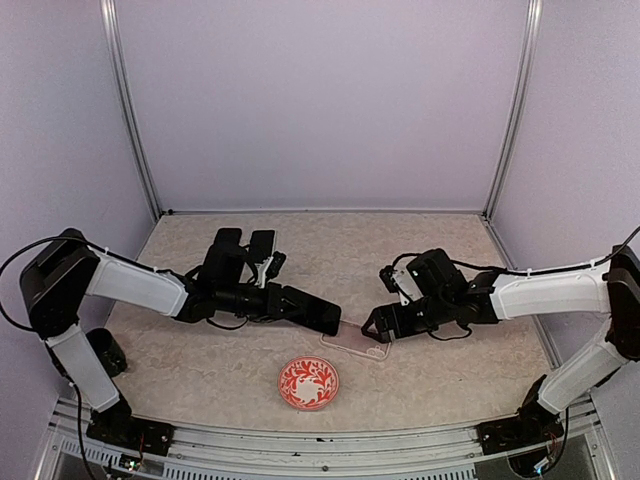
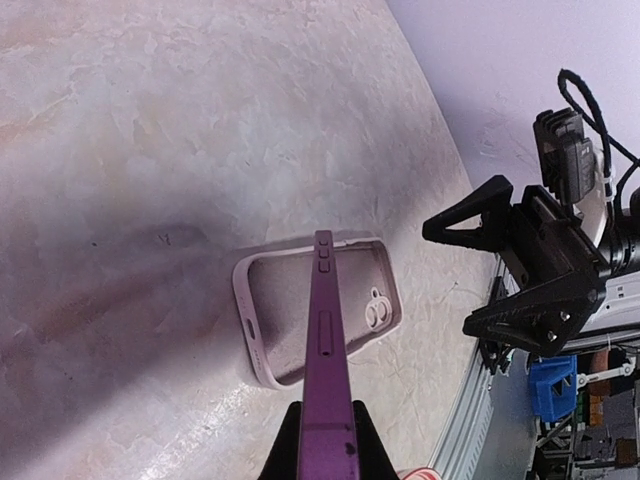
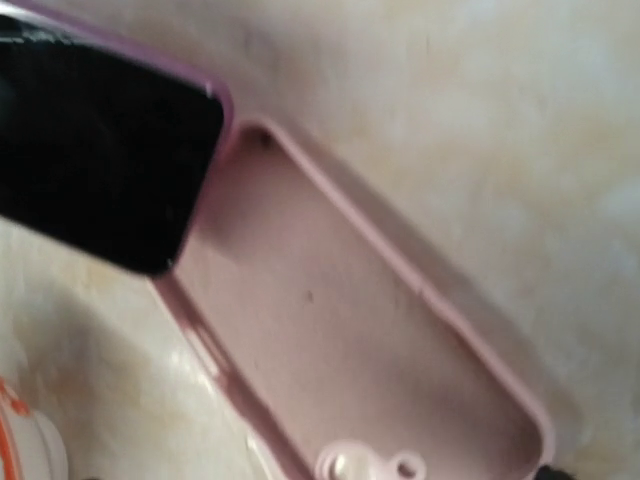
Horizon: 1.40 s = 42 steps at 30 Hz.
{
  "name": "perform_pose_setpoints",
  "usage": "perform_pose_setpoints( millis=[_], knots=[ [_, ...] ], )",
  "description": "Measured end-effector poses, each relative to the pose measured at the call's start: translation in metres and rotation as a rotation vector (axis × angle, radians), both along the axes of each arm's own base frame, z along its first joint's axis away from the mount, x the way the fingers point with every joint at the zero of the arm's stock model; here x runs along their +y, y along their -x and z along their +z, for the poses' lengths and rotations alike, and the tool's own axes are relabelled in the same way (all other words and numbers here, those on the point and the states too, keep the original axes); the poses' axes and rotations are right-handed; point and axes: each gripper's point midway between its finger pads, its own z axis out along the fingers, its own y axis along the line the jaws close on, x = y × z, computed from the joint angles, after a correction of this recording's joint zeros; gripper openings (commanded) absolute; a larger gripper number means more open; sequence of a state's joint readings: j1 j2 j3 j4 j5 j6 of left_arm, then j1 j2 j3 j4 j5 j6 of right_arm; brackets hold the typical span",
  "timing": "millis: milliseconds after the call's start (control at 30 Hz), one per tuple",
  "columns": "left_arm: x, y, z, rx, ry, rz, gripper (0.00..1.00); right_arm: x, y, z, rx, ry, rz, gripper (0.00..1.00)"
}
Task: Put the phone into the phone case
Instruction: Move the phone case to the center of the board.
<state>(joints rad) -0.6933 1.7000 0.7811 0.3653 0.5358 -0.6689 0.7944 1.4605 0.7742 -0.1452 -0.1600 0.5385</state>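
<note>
Reaching in low from the left with the white-and-black left arm (image 1: pixel 140 285): elbow hiked up at the far left, forearm running close to level over the marbled beige bench (image 1: pixel 430 250). Clamping the left jaws tight on the slim purple phone with the black screen (image 2: pixel 328 380), gripped by its near end. From the left wrist, seen edge-on, side buttons showing along the edge, reaching out over the pale pink soft phone case (image 2: pixel 275 330). From the right wrist, tilted, one dark corner down at the end of the case opposite the camera cut-out. Seated in there or only resting on the rim? Cannot tell. Case lying flat on the bench, hollow side up, right between the two wrists. Coming in from the right with the right arm (image 1: pixel 545 290), wrist dipped low toward the case's right end. Holding the right jaws spread wide, just beside that end. Touching it or not, cannot tell. Toward the front edge, a round red plate with a white leaf pattern (image 1: pixel 308 382), near the case but apart from it.
</note>
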Motion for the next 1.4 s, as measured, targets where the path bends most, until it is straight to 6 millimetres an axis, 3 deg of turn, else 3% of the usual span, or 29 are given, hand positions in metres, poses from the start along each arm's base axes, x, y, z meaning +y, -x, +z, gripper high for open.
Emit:
perform_pose_setpoints(
  millis=[133, 267, 600, 833, 1400],
  knots=[
    [0.001, -0.003, -0.004, 0.004, -0.024, 0.022, 0.0, -0.004, 0.011, -0.01, 0.055, -0.004, -0.005, 0.91],
    [0.001, -0.008, -0.005, 0.003, -0.039, 0.039, 0.0, -0.008, 0.019, -0.006, 0.071, -0.021, -0.004, 0.91],
    [-0.017, -0.01, -0.014, 0.027, -0.066, 0.016, 0.0, -0.013, 0.034, -0.011, 0.116, -0.038, 0.013, 0.9],
    [-0.021, -0.009, -0.017, 0.059, -0.082, -0.002, 0.0, -0.009, 0.035, -0.012, 0.125, -0.052, 0.024, 0.9],
    [-0.028, -0.019, -0.02, 0.074, -0.106, 0.018, 0.0, -0.005, 0.044, -0.037, 0.189, -0.044, 0.043, 0.89]
  ],
)
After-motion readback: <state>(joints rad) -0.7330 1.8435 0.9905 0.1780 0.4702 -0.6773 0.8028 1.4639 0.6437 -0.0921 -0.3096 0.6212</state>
